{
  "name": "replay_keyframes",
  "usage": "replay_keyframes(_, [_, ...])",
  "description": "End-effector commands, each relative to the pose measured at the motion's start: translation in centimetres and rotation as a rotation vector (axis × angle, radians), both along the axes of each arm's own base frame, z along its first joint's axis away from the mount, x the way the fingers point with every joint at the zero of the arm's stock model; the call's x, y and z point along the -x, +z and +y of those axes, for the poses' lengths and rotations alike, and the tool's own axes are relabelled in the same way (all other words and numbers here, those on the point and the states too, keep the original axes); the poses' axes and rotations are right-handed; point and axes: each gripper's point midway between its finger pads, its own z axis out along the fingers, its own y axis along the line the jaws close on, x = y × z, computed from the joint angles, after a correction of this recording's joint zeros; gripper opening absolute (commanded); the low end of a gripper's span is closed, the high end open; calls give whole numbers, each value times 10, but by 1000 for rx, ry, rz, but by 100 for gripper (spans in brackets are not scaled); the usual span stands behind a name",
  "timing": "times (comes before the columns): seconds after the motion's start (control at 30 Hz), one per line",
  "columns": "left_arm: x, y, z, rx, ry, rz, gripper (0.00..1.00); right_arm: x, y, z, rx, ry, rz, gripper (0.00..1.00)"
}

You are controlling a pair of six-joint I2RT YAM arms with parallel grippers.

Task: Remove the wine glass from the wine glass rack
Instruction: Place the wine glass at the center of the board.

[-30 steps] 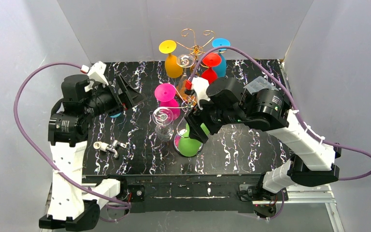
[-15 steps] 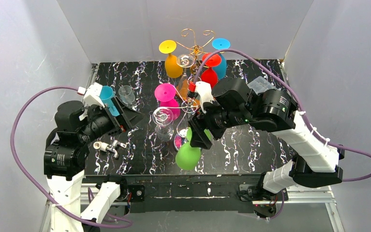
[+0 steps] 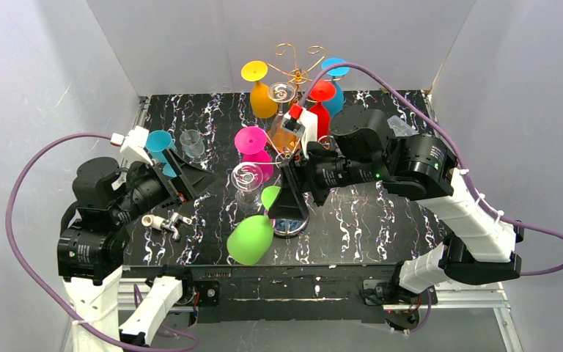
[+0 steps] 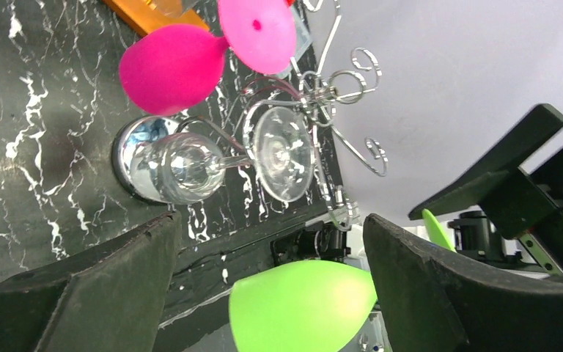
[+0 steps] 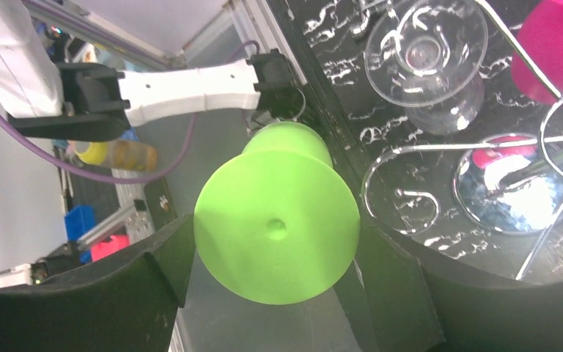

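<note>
A lime-green wine glass [image 3: 251, 238] hangs tilted over the table's near edge, off the wine glass rack [image 3: 297, 71]. My right gripper [image 3: 284, 204] is shut on its round foot [image 5: 277, 238], and the disc fills the gap between both fingers. The bowl points toward the near left. The rack is a silver wire tree with a shiny round base [image 3: 292, 226] just behind the gripper. My left gripper [image 3: 190, 176] stands open and empty to the left. In its wrist view the green bowl [image 4: 304, 304] shows beyond the fingers, apart from them.
Yellow [image 3: 262, 92], blue [image 3: 335, 79], red [image 3: 320, 99], pink [image 3: 253, 147] and clear [image 3: 248, 183] glasses hang on two racks. A cyan glass [image 3: 160, 143] and a clear one [image 3: 192, 143] stand at the far left. A small white-and-metal part [image 3: 163, 222] lies near the left arm.
My right gripper has raised the green glass a little and turned it, and its bowl leans further toward the near left. The left arm has drawn back toward the near edge.
</note>
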Motion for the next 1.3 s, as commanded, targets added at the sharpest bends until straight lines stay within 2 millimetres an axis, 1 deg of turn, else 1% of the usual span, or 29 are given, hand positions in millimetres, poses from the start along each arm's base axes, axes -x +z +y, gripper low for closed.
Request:
replay_keyframes(0.0, [8, 25, -1, 20, -1, -42, 92, -7, 43, 22, -183, -42, 4, 58])
replay_keyframes(0.1, [9, 35, 1, 33, 22, -49, 91, -18, 56, 26, -230, -106, -8, 59])
replay_keyframes(0.2, [8, 50, 2, 47, 34, -73, 90, -29, 68, 27, -283, -175, -24, 60])
replay_keyframes(0.3, [6, 66, 3, 56, 47, -103, 91, -39, 83, 28, -342, -233, -40, 61])
replay_keyframes(0.33, [5, 71, 4, 56, 54, -112, 91, -40, 88, 28, -362, -238, -43, 61])
replay_keyframes(0.37, [2, 74, 4, 55, 59, -116, 91, -47, 92, 28, -376, -272, -54, 61])
replay_keyframes(0.4, [0, 77, 5, 53, 68, -119, 91, -49, 97, 29, -395, -285, -60, 61])
replay_keyframes(0.53, [-11, 79, 14, 21, 127, -121, 92, -60, 113, 26, -448, -349, -85, 62])
replay_keyframes(0.67, [-27, 70, 28, -54, 202, -96, 93, -71, 121, 20, -488, -419, -102, 62])
replay_keyframes(0.73, [-34, 67, 30, -80, 206, -82, 94, -77, 124, 17, -507, -457, -109, 62])
replay_keyframes(0.83, [-43, 72, 23, -71, 170, -97, 95, -82, 127, 12, -537, -497, -117, 61])
replay_keyframes(1.03, [-58, 96, 9, -14, 91, -140, 96, -89, 134, -1, -579, -558, -137, 61])
replay_keyframes(1.1, [-65, 103, 5, 42, 59, -137, 96, -90, 137, -6, -591, -572, -143, 61])
replay_keyframes(1.13, [-68, 109, -3, 87, 8, -143, 96, -91, 139, -12, -601, -588, -151, 61])
replay_keyframes(1.23, [-72, 123, -16, 201, -76, -155, 96, -91, 143, -28, -622, -620, -163, 61])
replay_keyframes(1.27, [-73, 131, -26, 276, -147, -155, 96, -92, 144, -38, -630, -643, -171, 62])
